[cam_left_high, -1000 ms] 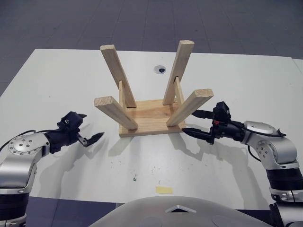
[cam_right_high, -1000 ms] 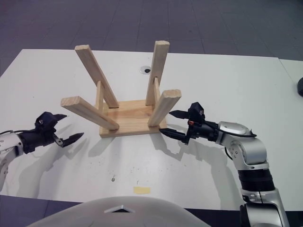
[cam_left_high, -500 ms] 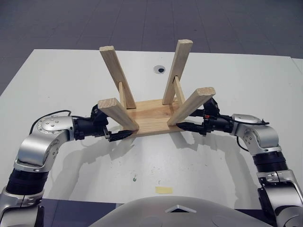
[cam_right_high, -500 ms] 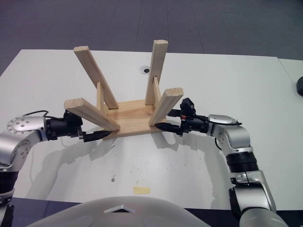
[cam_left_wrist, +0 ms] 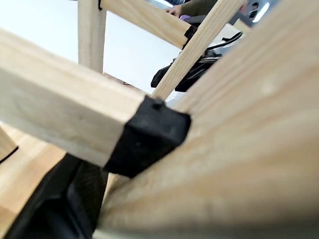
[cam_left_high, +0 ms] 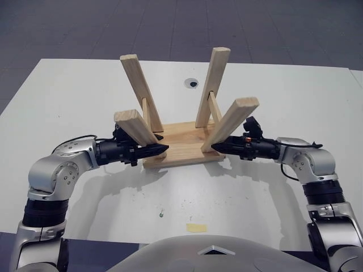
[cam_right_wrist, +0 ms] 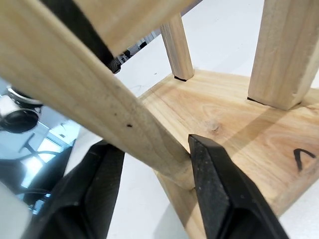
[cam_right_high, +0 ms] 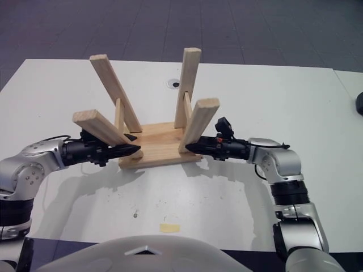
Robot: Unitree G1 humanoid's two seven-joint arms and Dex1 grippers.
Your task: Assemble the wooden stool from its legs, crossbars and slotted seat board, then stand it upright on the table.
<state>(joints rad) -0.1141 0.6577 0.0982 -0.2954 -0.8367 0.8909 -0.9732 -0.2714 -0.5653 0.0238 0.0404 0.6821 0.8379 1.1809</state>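
Two hands clamp near legs (cam_left_high: pixel 135 126) of the upturned stool (cam_left_high: pixel 181 139), left hand (cam_left_high: pixel 153 149) at seven o'clock, right hand (cam_left_high: pixel 219 147) at five; uneven lifting could wrench joints loose.

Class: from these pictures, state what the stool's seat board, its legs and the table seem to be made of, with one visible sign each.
Seat board: pale bare wood, apparently unvarnished; grain and a knot show. Legs: the same light wood, grain running lengthwise, ends sawn square. Table: smooth matte white top, perhaps laminate; uncertain.
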